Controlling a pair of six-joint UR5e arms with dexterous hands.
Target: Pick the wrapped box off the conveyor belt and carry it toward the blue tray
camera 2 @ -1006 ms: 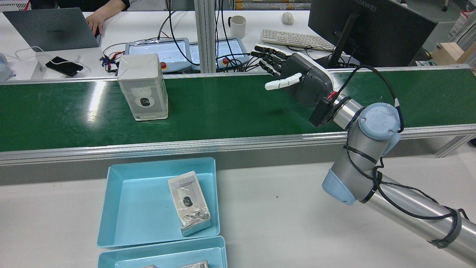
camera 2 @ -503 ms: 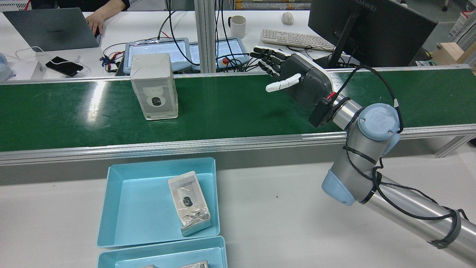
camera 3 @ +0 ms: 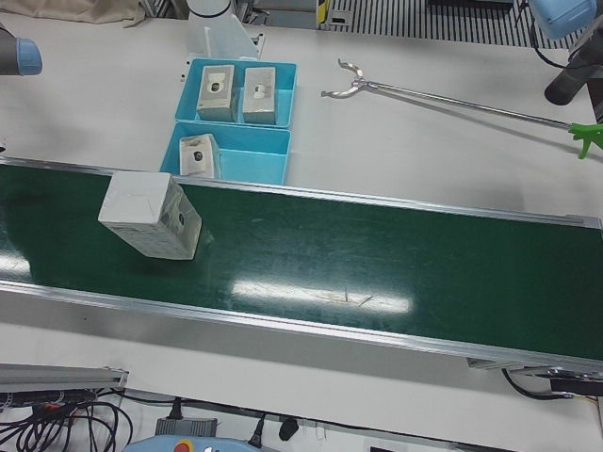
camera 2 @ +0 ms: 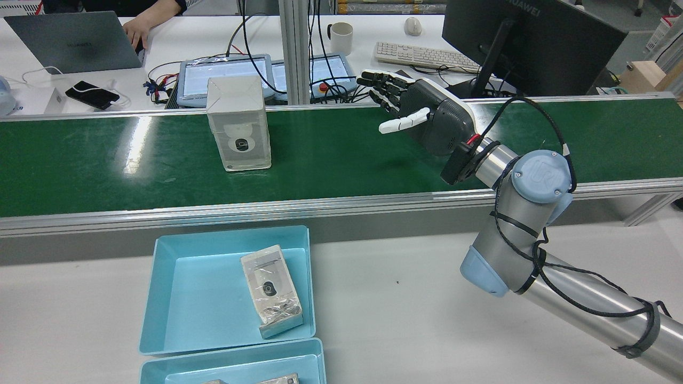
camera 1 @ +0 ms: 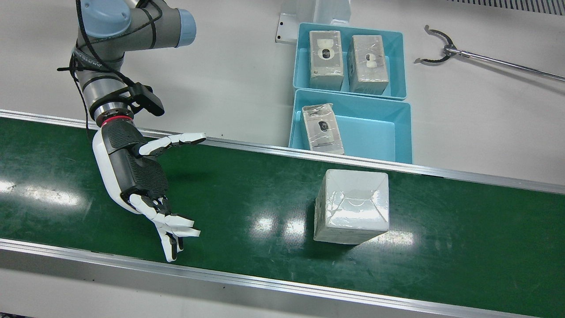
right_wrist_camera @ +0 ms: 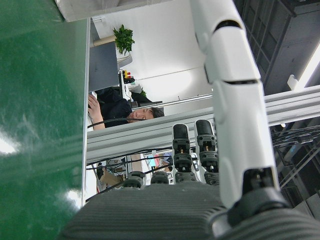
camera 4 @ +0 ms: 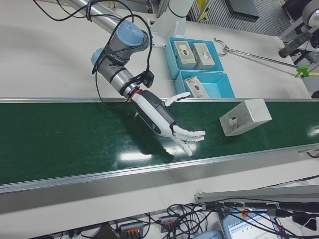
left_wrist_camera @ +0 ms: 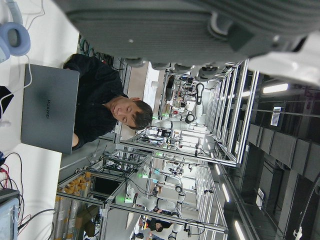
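The wrapped box (camera 1: 352, 206) is white and film-wrapped and stands upright on the green conveyor belt (camera 1: 247, 194). It also shows in the rear view (camera 2: 238, 131), the left-front view (camera 3: 149, 216) and the right-front view (camera 4: 245, 117). My right hand (camera 1: 132, 172) hovers over the belt, open with fingers spread, palm toward the box and well apart from it. It also shows in the rear view (camera 2: 427, 114). The blue tray (camera 1: 399, 141) lies beside the belt and holds one wrapped box (camera 1: 322, 128). My left hand (left_wrist_camera: 190, 25) shows only its palm edge in the left hand view.
A second blue tray (camera 1: 395, 39) with two wrapped boxes lies behind the first. A long grabber tool (camera 1: 485, 57) lies on the white table. Beyond the belt are a monitor (camera 2: 528, 42), a laptop (camera 2: 74, 42) and a person.
The box has travelled along the belt toward my right hand. The right hand has shifted slightly toward it and stays open.
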